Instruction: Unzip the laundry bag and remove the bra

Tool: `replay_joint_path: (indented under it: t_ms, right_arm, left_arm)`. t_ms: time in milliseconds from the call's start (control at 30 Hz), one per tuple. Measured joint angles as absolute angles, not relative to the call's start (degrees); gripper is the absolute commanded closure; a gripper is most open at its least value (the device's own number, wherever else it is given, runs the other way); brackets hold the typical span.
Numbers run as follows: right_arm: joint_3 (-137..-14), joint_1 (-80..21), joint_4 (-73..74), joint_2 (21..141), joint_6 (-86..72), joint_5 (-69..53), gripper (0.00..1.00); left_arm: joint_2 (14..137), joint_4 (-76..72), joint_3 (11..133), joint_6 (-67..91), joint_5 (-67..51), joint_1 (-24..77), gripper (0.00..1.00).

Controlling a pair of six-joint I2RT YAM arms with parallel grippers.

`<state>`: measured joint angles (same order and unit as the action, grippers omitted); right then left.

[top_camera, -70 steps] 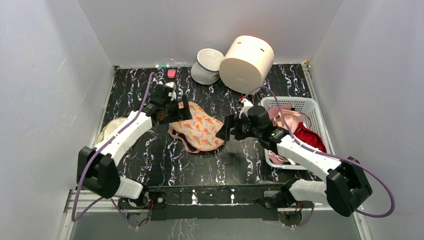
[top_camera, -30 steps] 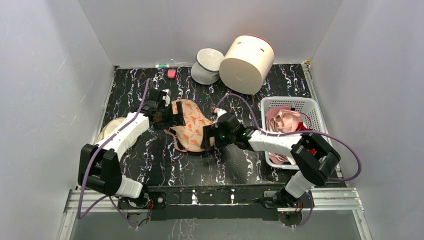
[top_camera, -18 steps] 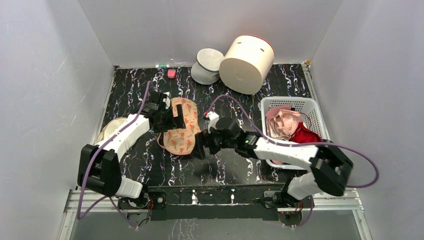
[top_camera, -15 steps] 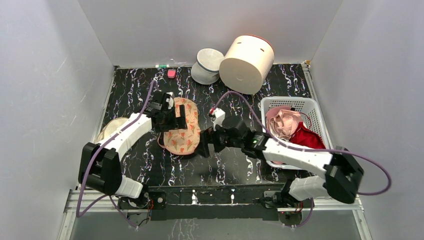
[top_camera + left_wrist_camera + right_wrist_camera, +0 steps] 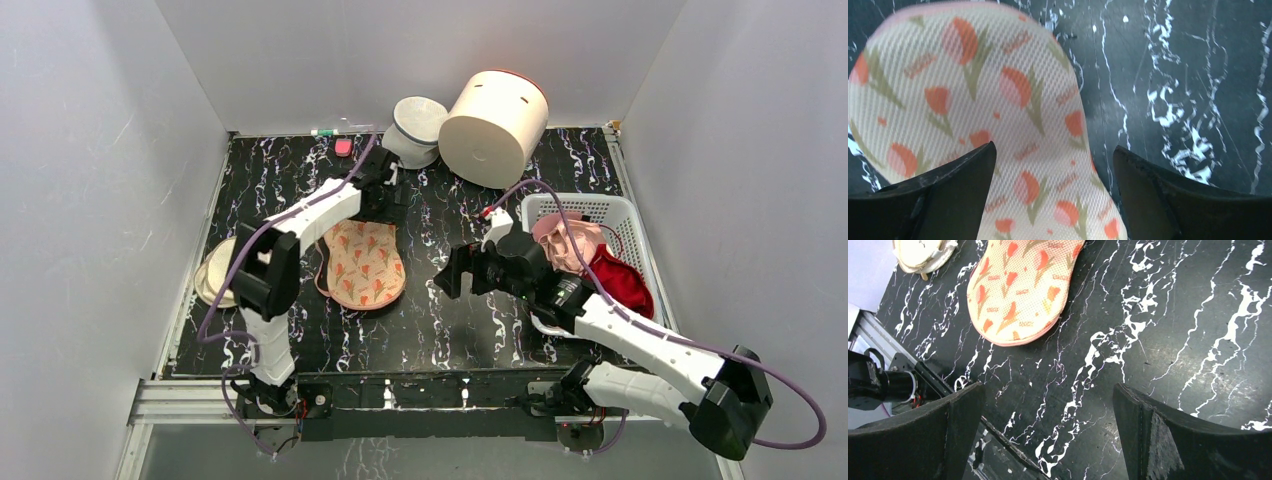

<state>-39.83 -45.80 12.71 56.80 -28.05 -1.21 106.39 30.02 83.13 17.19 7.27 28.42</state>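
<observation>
Now your left gripper (image 5: 386, 198) hangs open and empty over the 12 o'clock end of the flat-lying laundry bag (image 5: 364, 264), your right gripper (image 5: 458, 270) gapes empty at its 3 o'clock, and the bra (image 5: 562, 240) sits in the white basket (image 5: 590, 203) beyond.

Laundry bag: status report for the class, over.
Left gripper open over far end of bag. Right gripper open, empty, clear of bag. Bag flat on table, nothing blocking.
</observation>
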Motion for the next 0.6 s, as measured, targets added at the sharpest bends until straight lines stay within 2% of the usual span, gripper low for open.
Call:
replay_joint_path:
  t_ms: [133,233,300,467,600]
  right_arm:
    - [-39.8,-45.3,13.6,55.5,-28.4,0.2,0.02]
    - [-39.8,-45.0,14.0,54.9,-28.4,0.6,0.02]
    - [-39.8,-44.8,14.4,54.7,-28.4,0.9,0.02]
    - [-38.8,-44.6,14.9,53.2,-28.5,1.0,0.02]
    - [-37.4,-44.5,15.0,51.1,-28.8,1.0,0.02]
  left_arm:
    - [114.0,31.8,90.1,14.5,11.4,29.9,0.2]
    - [117.0,32.9,92.8,13.3,13.5,31.4,0.27]
    - [118.2,33.1,93.3,12.4,14.8,32.7,0.34]
    - [119.4,33.2,93.3,10.3,18.8,35.9,0.59]
    - [119.5,32.5,92.6,9.2,19.7,37.2,0.66]
